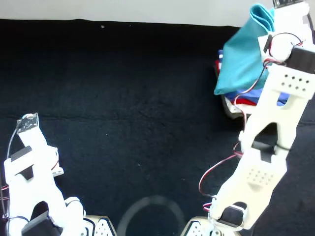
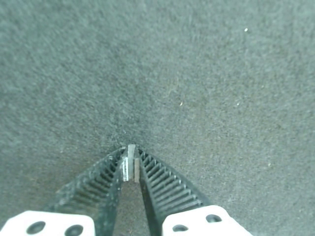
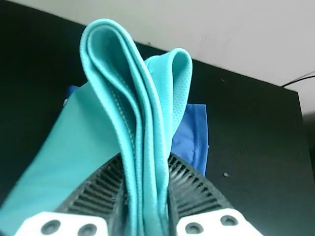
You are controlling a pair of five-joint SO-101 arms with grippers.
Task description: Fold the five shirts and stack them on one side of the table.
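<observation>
Folded teal fabric shirt (image 3: pixel 133 123) clamped in the right claw (image 3: pixel 145 169), held aloft above the blue and red shirt stack (image 1: pixel 251 96), at the far right of the black tabletop (image 1: pixel 123 98), left claw (image 2: pixel 131 160) closed, empty.

Dark, felt-like surface (image 1: pixel 123 98) across most of frame. Pale wall strip (image 1: pixel 123 10) along top edge. Faint ring mark (image 1: pixel 152 197) bottom centre, possibly a reflection.

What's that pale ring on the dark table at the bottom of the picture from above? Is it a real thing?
High view: the faint ring looks like a glare mark, not an object, though I cannot be sure. Right wrist view: the teal shirt in the right gripper is evenly lit, with soft shade in its folds.
</observation>
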